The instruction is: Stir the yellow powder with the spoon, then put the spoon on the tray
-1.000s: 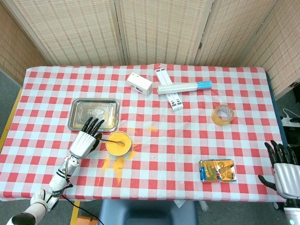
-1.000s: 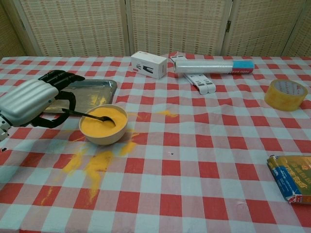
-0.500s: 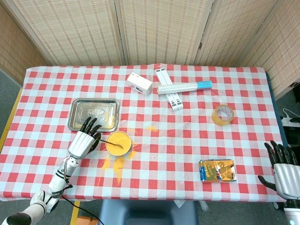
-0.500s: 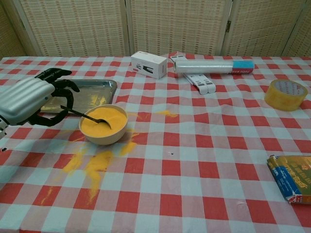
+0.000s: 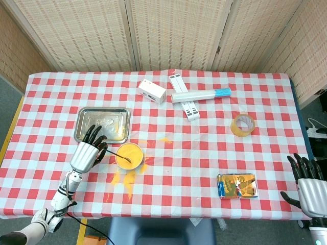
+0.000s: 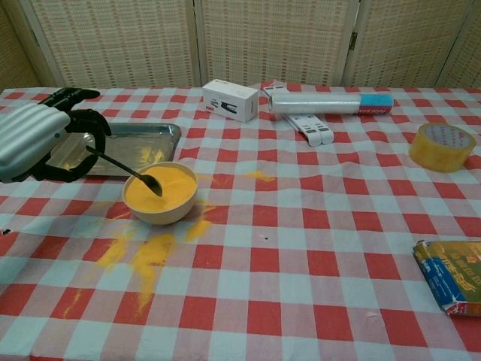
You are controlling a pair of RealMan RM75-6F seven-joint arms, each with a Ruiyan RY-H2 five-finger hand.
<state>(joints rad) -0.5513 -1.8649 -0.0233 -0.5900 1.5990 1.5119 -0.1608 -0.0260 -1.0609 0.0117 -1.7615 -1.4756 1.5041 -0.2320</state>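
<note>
Left hand [image 6: 37, 141] grips the spoon [image 6: 129, 172], its tip over the bowl's yellow powder [image 6: 167, 192].

One spoon [image 6: 124, 169], one tray [image 5: 84, 133] (two hands)

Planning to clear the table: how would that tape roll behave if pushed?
The tape roll lies flat on its side, so it would probably slide rather than roll. It is a hollow ring, likely light. Tipped onto its edge, it could roll away.

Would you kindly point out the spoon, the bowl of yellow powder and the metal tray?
spoon [image 6: 120, 165]: chest view, mid handle.
bowl of yellow powder [image 6: 167, 216]: chest view, front wall.
metal tray [image 5: 83, 118]: head view, bare left floor.
</note>
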